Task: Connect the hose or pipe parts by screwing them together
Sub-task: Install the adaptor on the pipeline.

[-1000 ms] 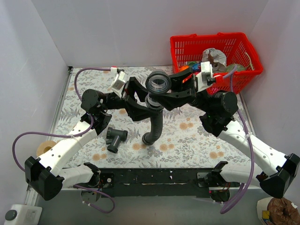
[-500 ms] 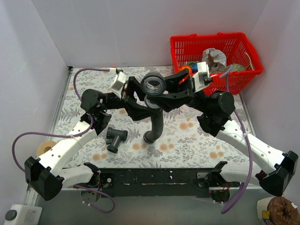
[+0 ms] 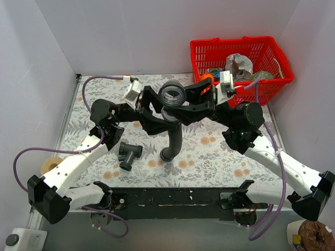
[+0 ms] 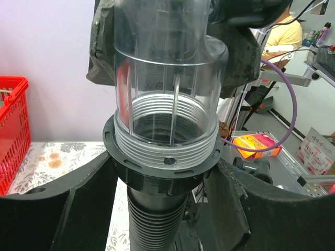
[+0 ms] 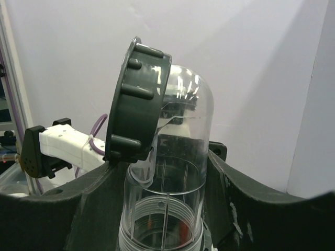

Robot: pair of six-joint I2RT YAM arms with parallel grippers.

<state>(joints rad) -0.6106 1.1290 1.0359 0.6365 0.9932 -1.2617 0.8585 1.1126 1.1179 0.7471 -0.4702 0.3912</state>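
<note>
Above the table's middle, the long black ribbed hose (image 3: 175, 137) hangs down, its lower end resting on the table. My left gripper (image 3: 168, 119) is shut on the hose's smooth collar (image 4: 162, 175), one finger (image 4: 52, 209) on each side. A clear elbow fitting (image 3: 172, 95) stands upright in that collar, and its threads (image 4: 167, 144) show above the rim. My right gripper (image 3: 179, 106) is shut on the clear elbow (image 5: 172, 178), which carries a dark ribbed nut (image 5: 136, 104) on its upper opening. The dark grey T-shaped fitting (image 3: 130, 154) lies loose on the table to the front left.
A red basket (image 3: 235, 40) filled with objects stands at the back right, just behind the right arm. A roll of tape (image 3: 51, 166) lies at the table's left edge. Purple cables loop from both arms. White walls close in the left, back and right sides.
The right gripper and the clear elbow have shifted slightly to the left. The left arm, the hose and the T-shaped fitting have stayed in place.
</note>
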